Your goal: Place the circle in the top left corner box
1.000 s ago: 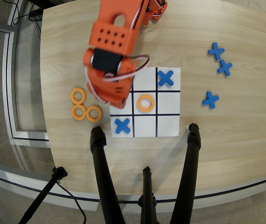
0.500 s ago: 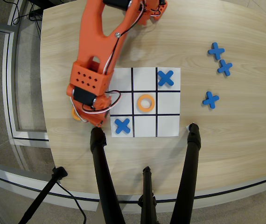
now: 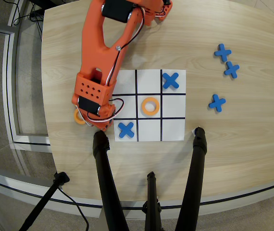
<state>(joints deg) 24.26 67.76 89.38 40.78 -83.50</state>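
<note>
In the overhead view my orange arm reaches down the left side of the paper grid (image 3: pixel 149 135). The gripper (image 3: pixel 98 124) sits under the wrist, just left of the grid's lower left cell, over the spot where loose rings lie. Its jaws are hidden by the wrist, so their state does not show. Part of one orange circle (image 3: pixel 78 117) peeks out at the wrist's left edge. Another orange circle (image 3: pixel 150 106) lies in the centre cell. The corner box farthest from the arm's base (image 3: pixel 173 129) is at the grid's lower right and is bare.
Blue crosses lie in the grid's upper right cell (image 3: pixel 170 80) and lower left cell (image 3: pixel 126 129). Three more blue crosses (image 3: pixel 222 52) (image 3: pixel 231 70) (image 3: pixel 217 102) lie on the wood to the right. Black stand legs (image 3: pixel 105 178) (image 3: pixel 194 168) rise from the table's front edge.
The arm swung left off the grid's left column and down over the loose rings, covering two of them. In the last half second it barely shifted.
</note>
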